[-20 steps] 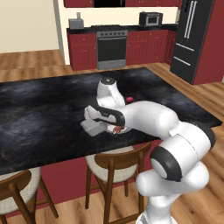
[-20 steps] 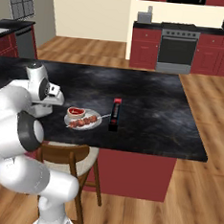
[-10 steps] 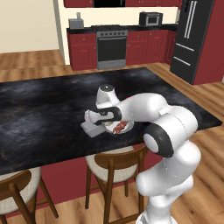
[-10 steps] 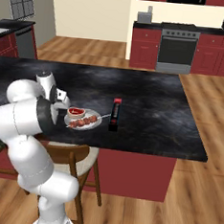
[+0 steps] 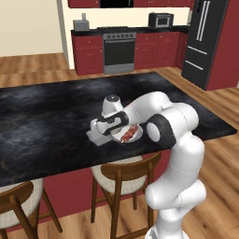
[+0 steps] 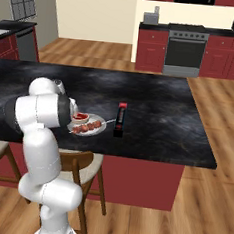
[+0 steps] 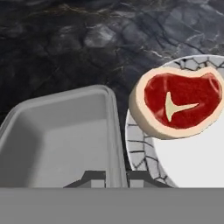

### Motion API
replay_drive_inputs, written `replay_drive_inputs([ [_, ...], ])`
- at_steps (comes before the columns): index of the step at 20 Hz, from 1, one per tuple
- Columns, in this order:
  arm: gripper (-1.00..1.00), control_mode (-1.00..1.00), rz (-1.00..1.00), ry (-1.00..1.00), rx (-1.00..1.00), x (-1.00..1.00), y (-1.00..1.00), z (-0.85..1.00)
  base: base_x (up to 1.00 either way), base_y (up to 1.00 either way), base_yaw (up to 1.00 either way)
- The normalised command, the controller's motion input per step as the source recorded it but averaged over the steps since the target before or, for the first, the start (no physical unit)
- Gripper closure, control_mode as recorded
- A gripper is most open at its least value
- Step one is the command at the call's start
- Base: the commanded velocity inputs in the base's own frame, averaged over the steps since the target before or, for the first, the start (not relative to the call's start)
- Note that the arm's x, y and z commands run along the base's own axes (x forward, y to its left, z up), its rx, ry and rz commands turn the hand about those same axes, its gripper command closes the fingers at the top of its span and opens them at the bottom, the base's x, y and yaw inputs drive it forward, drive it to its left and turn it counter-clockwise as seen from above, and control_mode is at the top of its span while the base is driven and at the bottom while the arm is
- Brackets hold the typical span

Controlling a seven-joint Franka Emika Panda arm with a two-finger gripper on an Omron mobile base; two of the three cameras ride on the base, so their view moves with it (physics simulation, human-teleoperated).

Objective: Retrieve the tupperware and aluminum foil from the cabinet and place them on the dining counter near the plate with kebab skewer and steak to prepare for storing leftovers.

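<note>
On the dining counter (image 5: 46, 116), from largest to smallest, we list: aluminum foil (image 6: 120, 119), standing upright just beside the plate (image 6: 98, 129); tupperware (image 5: 99, 137), resting on the black top against the plate's other side; plate, bearing steak (image 7: 181, 100) and kebab skewer (image 6: 88, 126); gripper (image 5: 97, 126), jaws pinching the tupperware wall
</note>
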Motion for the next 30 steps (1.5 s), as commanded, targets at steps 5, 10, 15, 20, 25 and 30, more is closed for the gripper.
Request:
replay_drive_inputs([
  [5, -1.00, -1.00, 0.00, 0.00, 0.00, 0.33, 0.05, -0.52, 0.00, 0.00, 0.00],
  [10, -1.00, -1.00, 0.00, 0.00, 0.00, 0.13, 0.14, -0.36, 0.00, 0.00, 0.00],
  [15, -1.00, -1.00, -0.02, -0.08, 0.00, -0.02, -0.02, 0.32, 0.00, 0.00, 0.00],
  [20, -1.00, -1.00, -0.09, -0.13, 0.00, -0.22, -0.32, 0.87, 0.00, 0.00, 0.00],
  [25, -1.00, -1.00, -0.11, -0.13, 0.00, -0.63, -0.52, 0.80, 0.00, 0.00, 0.00],
  [30, -1.00, -1.00, -0.10, -0.10, 0.00, -0.79, -0.49, 0.65, 0.00, 0.00, 0.00],
])
